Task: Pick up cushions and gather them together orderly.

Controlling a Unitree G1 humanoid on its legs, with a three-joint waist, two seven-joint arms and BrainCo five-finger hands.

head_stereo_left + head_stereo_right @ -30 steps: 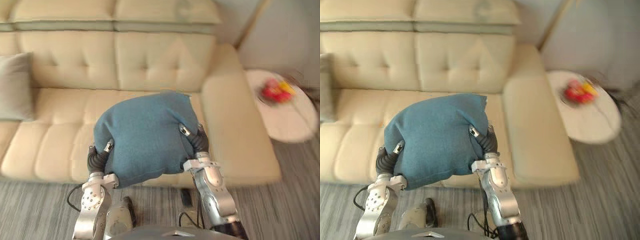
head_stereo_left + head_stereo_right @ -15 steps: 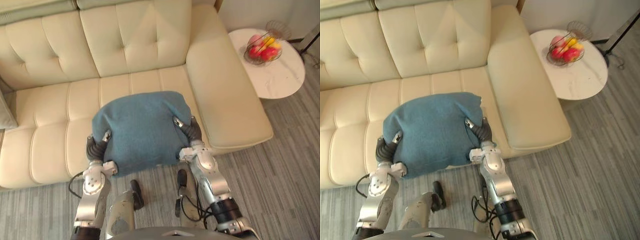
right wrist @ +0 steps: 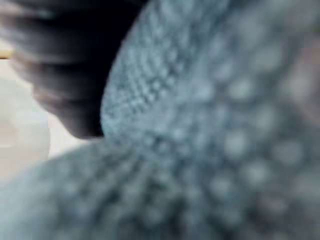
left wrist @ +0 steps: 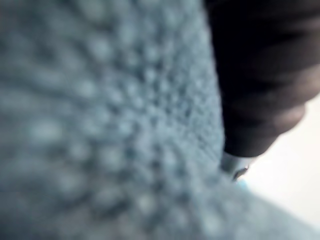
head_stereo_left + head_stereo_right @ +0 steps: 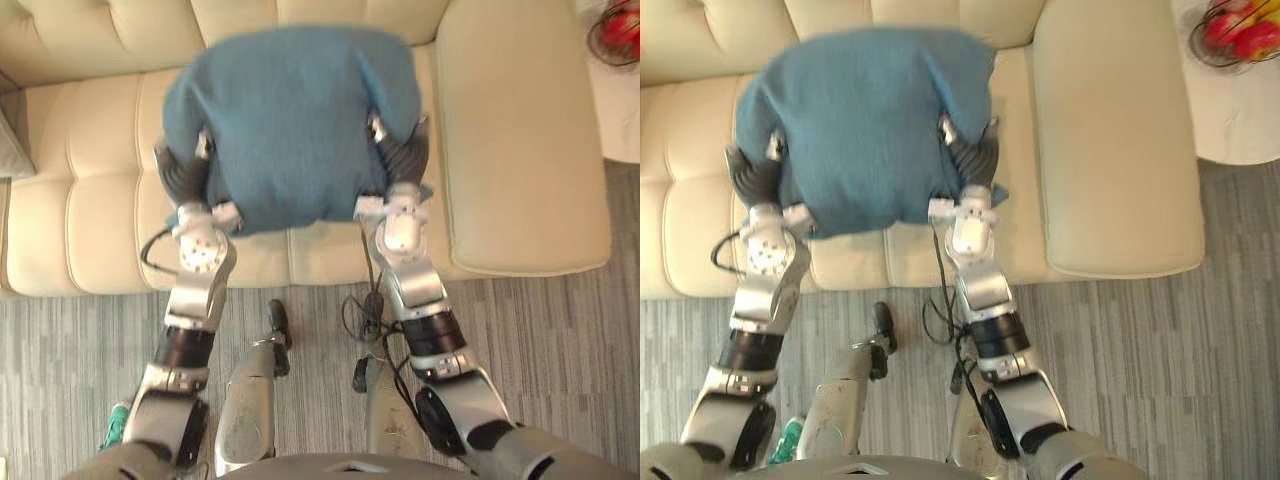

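Observation:
A blue cushion (image 5: 290, 110) is held up between my two hands over the seat of a cream sofa (image 5: 90, 200). My left hand (image 5: 183, 172) is against its left side and my right hand (image 5: 405, 160) against its right side. Both dark wrist covers press into the cloth. The cushion hides part of each hand. In the left wrist view the blue cloth (image 4: 100, 125) lies right against the dark cover, and the right wrist view shows the same cloth (image 3: 225, 140). A grey cushion (image 5: 8, 140) leans at the sofa's far left edge.
The sofa's broad right armrest (image 5: 520, 140) lies just right of my right hand. Beyond it stands a round white side table (image 5: 1240, 120) with a wire basket of fruit (image 5: 1235, 35). Grey striped floor (image 5: 560, 340) runs along the sofa front.
The camera has tipped down and moved closer. The blue cushion, still between both hands, now sits farther in over the seat, its far edge near the backrest.

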